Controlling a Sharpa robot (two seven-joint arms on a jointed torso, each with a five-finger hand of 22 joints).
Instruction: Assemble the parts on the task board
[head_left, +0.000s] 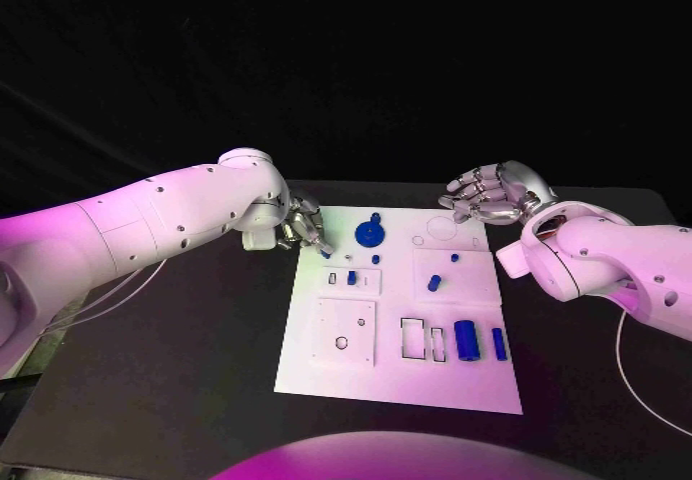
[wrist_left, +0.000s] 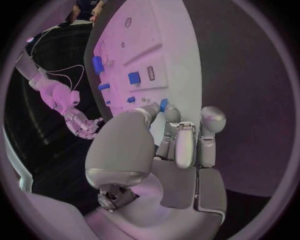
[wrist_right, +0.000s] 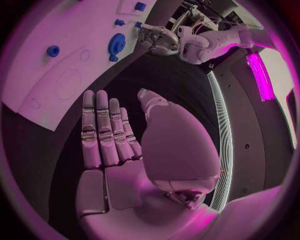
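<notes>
board (head_left: 397, 375) lies mid worktop (head_left: 173, 400), blue parts on it: disc (head_left: 369, 235) nr far edge, cylinder (head_left: 466, 340) nr right side. left hand (head_left: 300, 228) at board's far-left corner, fingers down by a small part (wrist_left: 163, 104); can't tell if pinching. right hand (head_left: 493, 195) off far-right corner, fingers apart, holding nothing.

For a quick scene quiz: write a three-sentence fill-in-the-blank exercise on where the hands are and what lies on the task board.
1. The left hand has its fingertips at the far ____ corner of the task board, seen from the head view.
2. The right hand holds ____, hovering beyond the board's far right corner.
3. The round blue disc lies near the board's ____ edge.

Missing words: left; nothing; far
</notes>
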